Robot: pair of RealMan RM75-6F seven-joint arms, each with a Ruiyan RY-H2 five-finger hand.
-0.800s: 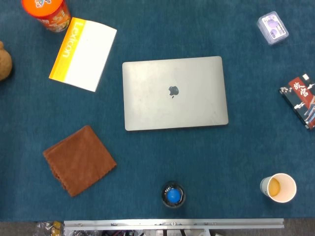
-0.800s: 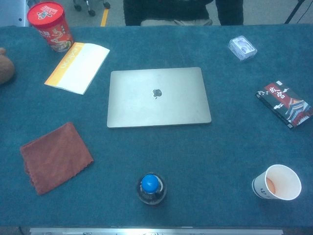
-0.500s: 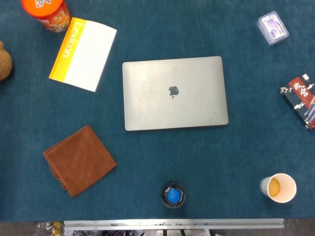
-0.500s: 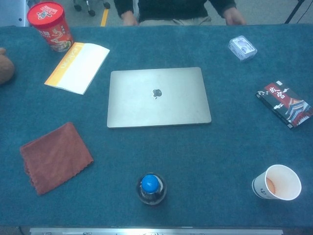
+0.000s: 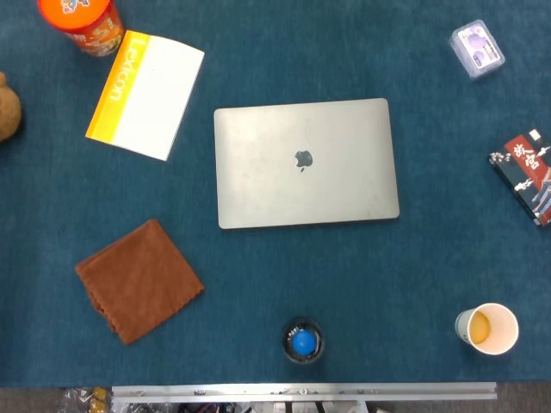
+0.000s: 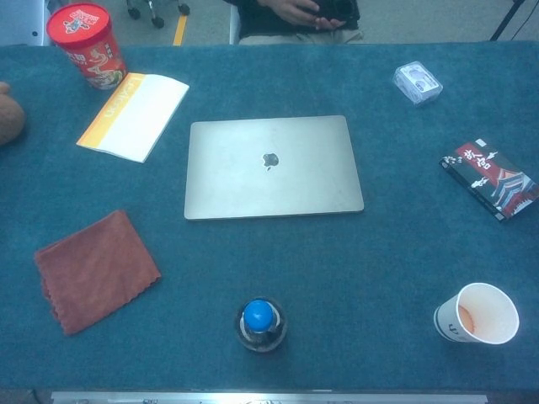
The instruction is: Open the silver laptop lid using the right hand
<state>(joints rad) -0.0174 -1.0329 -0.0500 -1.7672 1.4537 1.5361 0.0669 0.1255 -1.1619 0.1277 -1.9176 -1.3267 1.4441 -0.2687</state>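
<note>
A brown object [image 5: 7, 107] at the left edge is cut off, its kind unclear

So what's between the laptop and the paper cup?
Nothing, just bare blue cloth. The closed laptop and the cup have only table cover between them in the head view, and the chest view agrees.

light: even, overhead, bluish cast | shadows: faint, short | glare: none | focus: slightly soft, grainy
</note>
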